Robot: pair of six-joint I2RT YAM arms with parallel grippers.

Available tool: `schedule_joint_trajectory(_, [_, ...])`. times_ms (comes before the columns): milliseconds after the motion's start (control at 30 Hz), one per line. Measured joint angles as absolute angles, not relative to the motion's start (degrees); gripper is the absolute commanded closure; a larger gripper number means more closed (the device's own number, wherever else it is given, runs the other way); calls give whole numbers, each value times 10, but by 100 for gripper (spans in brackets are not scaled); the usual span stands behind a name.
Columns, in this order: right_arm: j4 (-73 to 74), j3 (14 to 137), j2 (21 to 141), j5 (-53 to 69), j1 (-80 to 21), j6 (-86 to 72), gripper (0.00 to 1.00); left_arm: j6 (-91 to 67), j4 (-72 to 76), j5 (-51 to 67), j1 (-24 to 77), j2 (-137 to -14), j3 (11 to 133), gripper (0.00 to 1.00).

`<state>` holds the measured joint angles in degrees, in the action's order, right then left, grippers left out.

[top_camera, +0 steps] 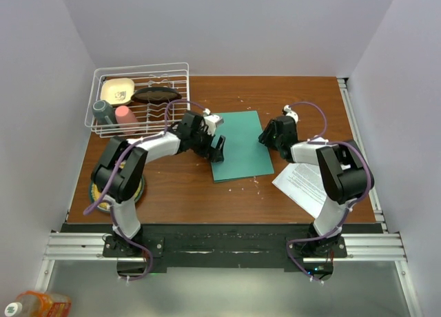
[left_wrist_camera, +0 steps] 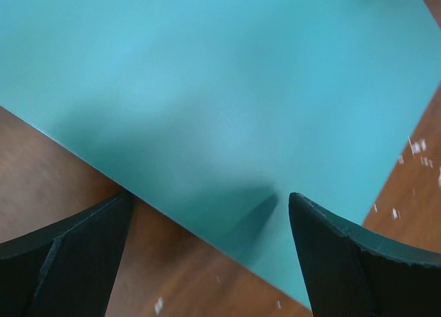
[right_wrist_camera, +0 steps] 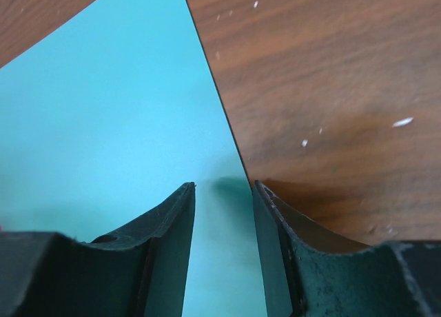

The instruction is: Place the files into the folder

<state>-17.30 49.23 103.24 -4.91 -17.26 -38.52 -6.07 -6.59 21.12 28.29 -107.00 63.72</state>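
Seen from above, the folder [top_camera: 241,146] lies closed at the centre of the surface [top_camera: 179,193]. The files [top_camera: 303,184] lie near the front right corner. The left claw [top_camera: 216,146] is at the folder's left edge and the right claw [top_camera: 266,135] at its right edge.

In the left wrist view, the claw is spread wide and straddles the folder's edge.

In the right wrist view, the claw is narrowly parted over the folder's edge and grips nothing.

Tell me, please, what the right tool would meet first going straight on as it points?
Probably the edge of the thin flat teal-green card folder: the right tool points down astride it, one finger over card, one over the brown wooden table. How far above is unclear.
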Motion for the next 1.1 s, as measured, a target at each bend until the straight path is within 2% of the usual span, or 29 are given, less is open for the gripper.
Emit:
schedule_joint_trajectory(133, [-178,476,1020,-36,-178,-387,50,-22,-109,247,283,-1023,593,0])
schedule_joint_trajectory(167, [-176,477,1020,-33,-178,-387,47,-9,-121,250,283,-1012,586,0])
schedule_joint_trajectory(200, [-172,481,1020,-32,-179,-386,39,5,-133,252,283,-1001,580,0])
schedule_joint_trajectory(300, [-130,512,1021,-22,-183,-382,29,48,-157,250,283,-968,580,0])
schedule_joint_trajectory(400, [-70,558,1023,-18,-187,-368,24,80,-178,239,283,-958,628,0])
schedule_joint_trajectory(533, [-39,565,975,-18,-196,-364,26,94,-168,224,274,-991,767,0])
schedule_joint_trajectory(733, [-48,481,730,-18,-273,-379,29,74,-144,205,248,-1184,1045,0])
schedule_joint_trajectory(900, [-56,345,598,-16,-357,-435,30,44,-163,177,242,-1291,1096,0])
schedule_joint_trajectory(1000, [-47,259,563,-15,-387,-481,31,25,-185,160,243,-1332,1109,0])
schedule_joint_trajectory(1100, [-42,229,565,-17,-407,-509,31,7,-202,153,243,-1354,1129,0])
